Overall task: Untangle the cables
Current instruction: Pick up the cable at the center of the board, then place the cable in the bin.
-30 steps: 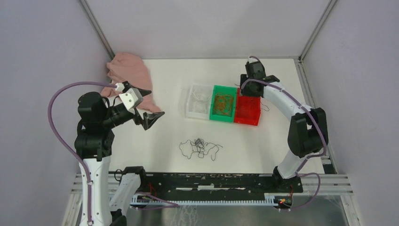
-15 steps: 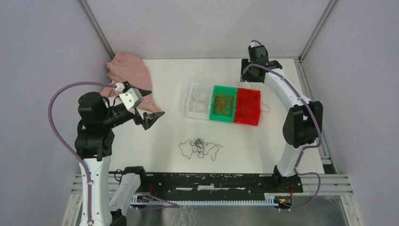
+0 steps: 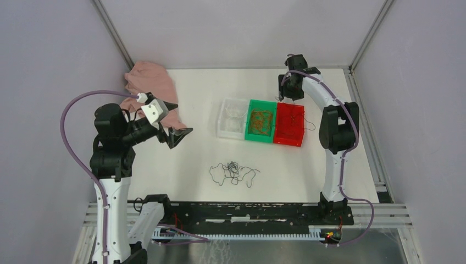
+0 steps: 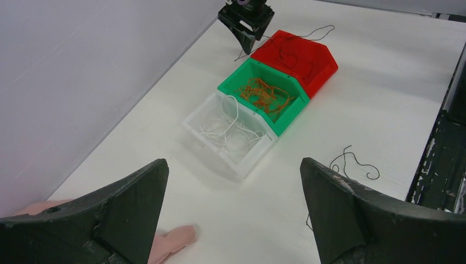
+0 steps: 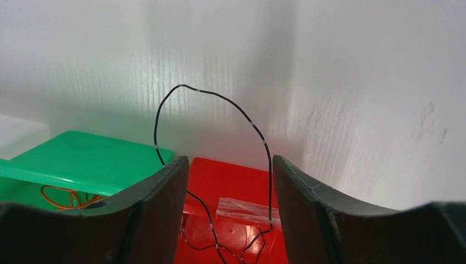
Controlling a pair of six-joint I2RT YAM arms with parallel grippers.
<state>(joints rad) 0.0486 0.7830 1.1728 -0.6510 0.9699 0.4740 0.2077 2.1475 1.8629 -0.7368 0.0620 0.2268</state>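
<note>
A loose tangle of black cables (image 3: 233, 171) lies on the white table in front of the bins. Orange wires (image 3: 260, 121) fill the green bin (image 3: 258, 137), whitish wires (image 3: 233, 115) lie in the clear bin (image 3: 227, 133), and a black wire (image 5: 220, 99) loops out of the red bin (image 3: 287, 142). My right gripper (image 3: 289, 94) hovers at the red bin's far end, open; that black loop arcs loosely between its fingers without being pinched. My left gripper (image 3: 182, 118) hangs wide open and empty over the table's left side, well apart from the tangle.
A pink cloth (image 3: 151, 82) is heaped at the far left corner, partly under my left arm. The three bins stand side by side right of centre. Booth walls close in the left, back and right; a black rail (image 3: 242, 212) runs along the near edge.
My right gripper drew back from over the red bin to its far end and its jaws spread wider. The left arm shifted only slightly, still open.
</note>
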